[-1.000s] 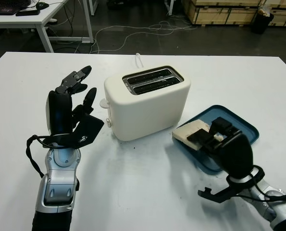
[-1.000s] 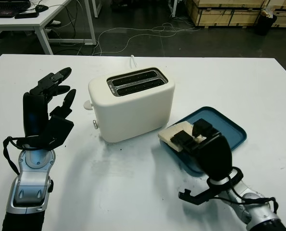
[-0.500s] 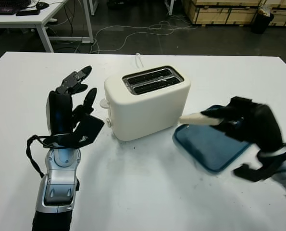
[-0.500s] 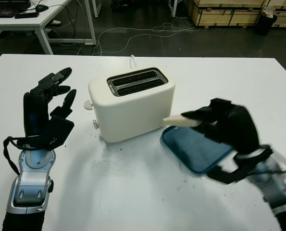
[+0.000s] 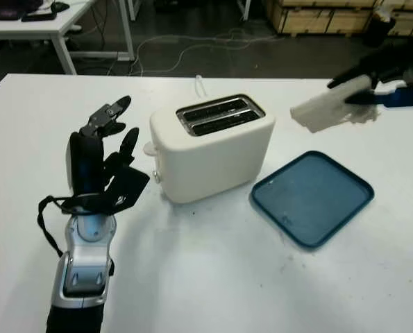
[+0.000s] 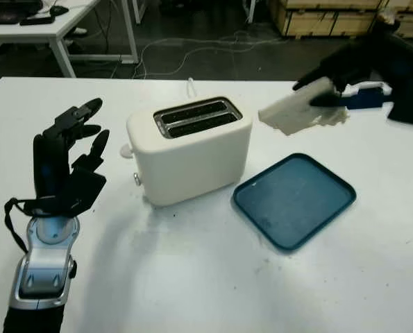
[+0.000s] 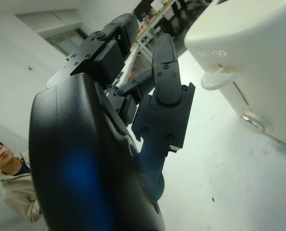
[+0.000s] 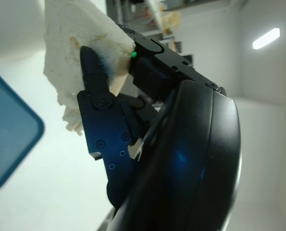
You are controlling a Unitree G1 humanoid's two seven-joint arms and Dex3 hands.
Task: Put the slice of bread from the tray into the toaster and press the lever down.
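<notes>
1. Bread slice (image 5: 329,112) in the left eye view: pale, off-white, thick, with ragged edges, blurred. It is up in the air, tilted, right of the toaster (image 5: 213,147) and above the blue tray (image 5: 312,198). The right hand (image 5: 381,73) grasps it from the right side, dark fingers over its upper edge. The toaster is cream, with two dark slots on top, and stands on the white table (image 5: 206,277); its lever (image 5: 149,148) sticks out on its left end. The left hand (image 5: 100,163) is released, raised above the table just left of the toaster, holding nothing.

2. Right eye view: same layout. The slice (image 6: 300,108) hangs between the toaster's top and the right hand (image 6: 373,66), apart from the toaster. The tray (image 6: 294,200) lies flat on the table, right of the toaster.

3. Left wrist view: the black left hand (image 7: 133,110) is near the toaster's end (image 7: 251,62), not touching it. The round lever knob (image 7: 218,78) shows there. A person (image 7: 10,183) stands in the background.

4. Right wrist view: the slice (image 8: 78,57) is clamped between black fingers (image 8: 92,84); its surface is white and crumbly, with a light brownish crust line. A corner of the tray (image 8: 8,144) lies below it.
</notes>
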